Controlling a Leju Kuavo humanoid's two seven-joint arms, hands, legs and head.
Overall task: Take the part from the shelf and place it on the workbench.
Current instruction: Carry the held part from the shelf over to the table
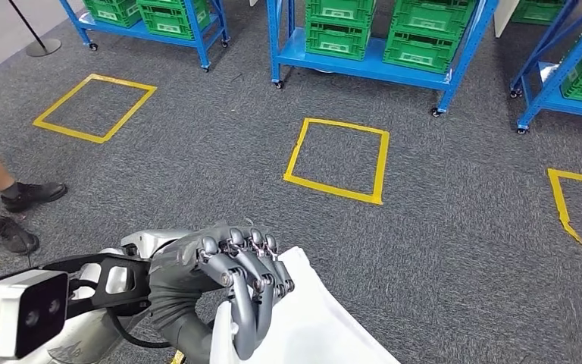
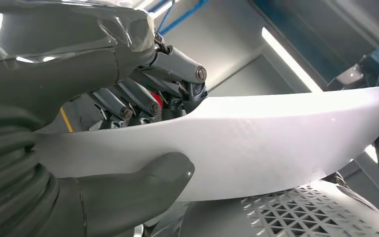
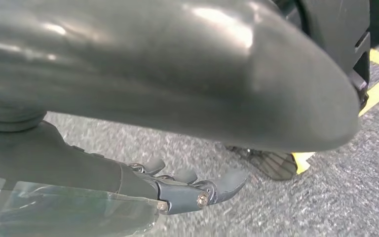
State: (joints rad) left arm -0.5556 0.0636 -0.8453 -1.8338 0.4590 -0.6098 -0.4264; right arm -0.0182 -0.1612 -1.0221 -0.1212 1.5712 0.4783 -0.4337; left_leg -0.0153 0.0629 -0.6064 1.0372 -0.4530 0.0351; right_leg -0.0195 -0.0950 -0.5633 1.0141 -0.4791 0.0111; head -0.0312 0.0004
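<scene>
A white, curved, flat part (image 1: 314,322) sits low in the head view, held in front of my body by my left hand (image 1: 223,273). The fingers wrap over its upper edge. In the left wrist view the thick grey thumb (image 2: 143,185) presses on the near face of the part (image 2: 276,143) and the darker fingers (image 2: 177,84) clamp the far side. My right hand (image 3: 79,158) hangs above the grey carpet. Its fingers (image 3: 197,190) lie spread and slightly bent, holding nothing.
Blue wheeled shelves (image 1: 364,57) with green crates (image 1: 337,26) line the far side, with more at the left (image 1: 159,23) and right (image 1: 576,83). Yellow tape squares (image 1: 339,159) mark the carpet. A person's legs and dark shoes (image 1: 15,205) stand at the left edge.
</scene>
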